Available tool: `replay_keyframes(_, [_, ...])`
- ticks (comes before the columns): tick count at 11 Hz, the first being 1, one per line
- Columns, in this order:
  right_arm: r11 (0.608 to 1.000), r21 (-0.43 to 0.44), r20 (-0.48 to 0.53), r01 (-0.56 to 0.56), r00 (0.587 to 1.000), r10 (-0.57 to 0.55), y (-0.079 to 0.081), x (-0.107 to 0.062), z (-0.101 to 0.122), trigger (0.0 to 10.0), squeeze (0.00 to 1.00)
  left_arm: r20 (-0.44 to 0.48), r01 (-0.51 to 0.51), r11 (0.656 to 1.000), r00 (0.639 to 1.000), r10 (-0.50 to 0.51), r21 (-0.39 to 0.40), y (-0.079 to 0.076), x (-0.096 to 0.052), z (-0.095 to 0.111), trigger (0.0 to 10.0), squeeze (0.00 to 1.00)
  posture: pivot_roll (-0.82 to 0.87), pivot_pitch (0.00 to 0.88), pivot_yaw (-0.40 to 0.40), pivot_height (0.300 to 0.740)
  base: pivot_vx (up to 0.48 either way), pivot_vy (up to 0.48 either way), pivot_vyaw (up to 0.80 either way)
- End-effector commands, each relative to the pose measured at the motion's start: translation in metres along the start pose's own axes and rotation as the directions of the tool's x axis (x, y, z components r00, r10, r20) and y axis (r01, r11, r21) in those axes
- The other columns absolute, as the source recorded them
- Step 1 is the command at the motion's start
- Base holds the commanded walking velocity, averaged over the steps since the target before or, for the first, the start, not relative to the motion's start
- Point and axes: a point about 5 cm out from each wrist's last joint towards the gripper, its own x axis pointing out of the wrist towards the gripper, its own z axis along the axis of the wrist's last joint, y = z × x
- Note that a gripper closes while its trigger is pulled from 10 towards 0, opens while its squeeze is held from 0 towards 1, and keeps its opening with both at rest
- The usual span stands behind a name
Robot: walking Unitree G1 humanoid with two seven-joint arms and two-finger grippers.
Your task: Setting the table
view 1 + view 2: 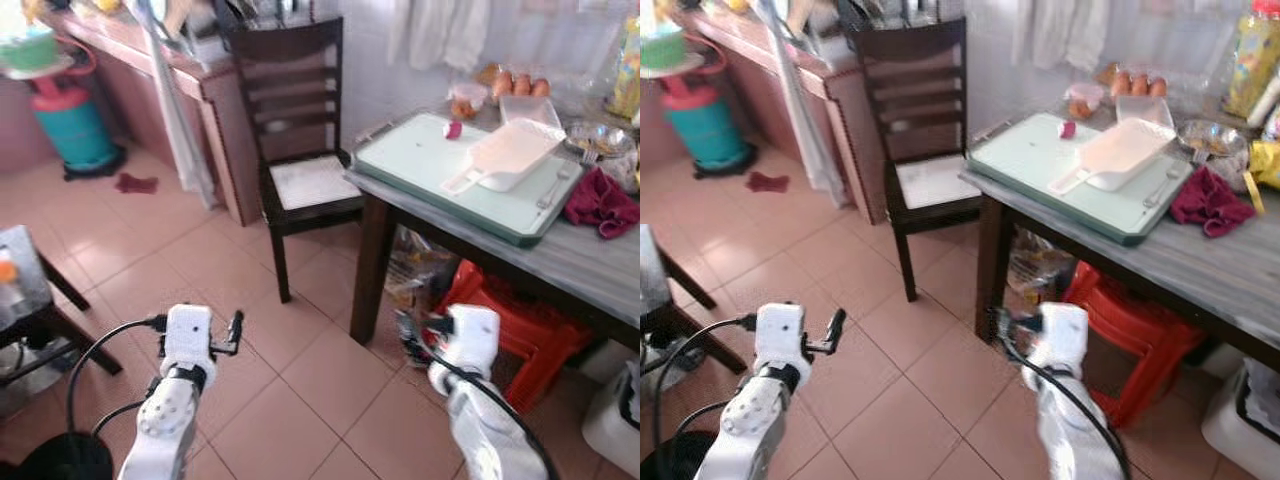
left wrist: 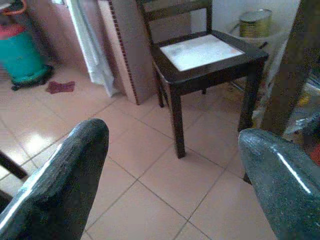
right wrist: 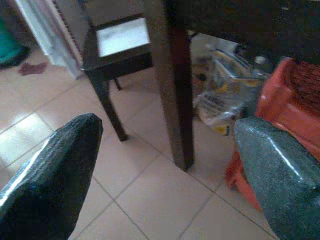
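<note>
The dining table (image 1: 590,256) stands at my right, grey-topped on dark legs. On it lies a pale green board (image 1: 420,160) carrying a white scoop-shaped dish (image 1: 505,155) and a spoon (image 1: 553,190). A red cloth (image 1: 600,200), a metal bowl (image 1: 598,138) and eggs (image 1: 520,85) sit further along the top. My left gripper (image 1: 235,333) is held low over the floor tiles, open and empty (image 2: 172,135). My right gripper (image 1: 415,335) is open too, below tabletop height and close to the table's near leg (image 3: 172,100).
A dark wooden chair (image 1: 305,180) stands against the table's left end. Under the table are a red plastic stool (image 1: 520,320) and a plastic bag (image 1: 415,270). A teal gas cylinder (image 1: 70,120) is far left, and a small dark table (image 1: 25,290) is near my left.
</note>
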Motion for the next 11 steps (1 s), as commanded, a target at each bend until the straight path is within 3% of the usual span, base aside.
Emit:
replay_keyframes(1, [1.000,0.013,-0.009,0.015,1.000,-0.015,-0.001,-0.001,-0.002,10.0,0.00,0.015,-0.020,1.000,1.000,0.020,-0.003,0.000,0.004,0.005,10.0,0.00,-0.04,0.037,0.048,0.740,0.000,0.000,0.00])
replay_keyframes(3, [0.998,-0.063,0.149,0.026,0.989,-0.016,0.002,0.002,0.027,10.0,0.00,0.126,-0.003,0.998,0.992,0.012,-0.070,-0.008,0.011,0.034,10.0,0.00,-0.05,0.032,0.058,0.740,0.000,0.000,0.00])
replay_keyframes(5, [0.990,-0.142,0.254,0.015,0.967,0.022,0.002,-0.006,0.052,10.0,0.00,0.215,0.005,0.997,0.977,0.011,-0.077,-0.010,0.009,0.054,10.0,0.00,-0.06,0.034,0.050,0.740,0.000,0.000,0.00])
replay_keyframes(7, [0.987,-0.152,0.311,0.054,0.950,-0.004,-0.005,-0.020,0.066,10.0,0.00,0.221,-0.022,0.999,0.975,0.031,-0.042,-0.001,-0.002,0.050,10.0,0.00,-0.06,0.046,0.051,0.740,0.000,0.000,0.00])
replay_keyframes(9, [0.983,-0.157,0.315,0.097,0.948,-0.043,-0.010,-0.037,0.066,10.0,0.00,0.161,-0.091,0.996,0.983,0.088,0.010,0.022,-0.024,0.034,10.0,0.00,-0.05,0.057,0.060,0.740,0.000,0.000,0.00])
replay_keyframes(11, [0.986,-0.138,0.293,0.091,0.955,-0.047,-0.008,-0.042,0.062,10.0,0.00,0.115,-0.100,0.995,0.989,0.098,0.011,0.025,-0.033,0.020,10.0,0.00,-0.05,0.061,0.058,0.740,0.000,0.000,0.00])
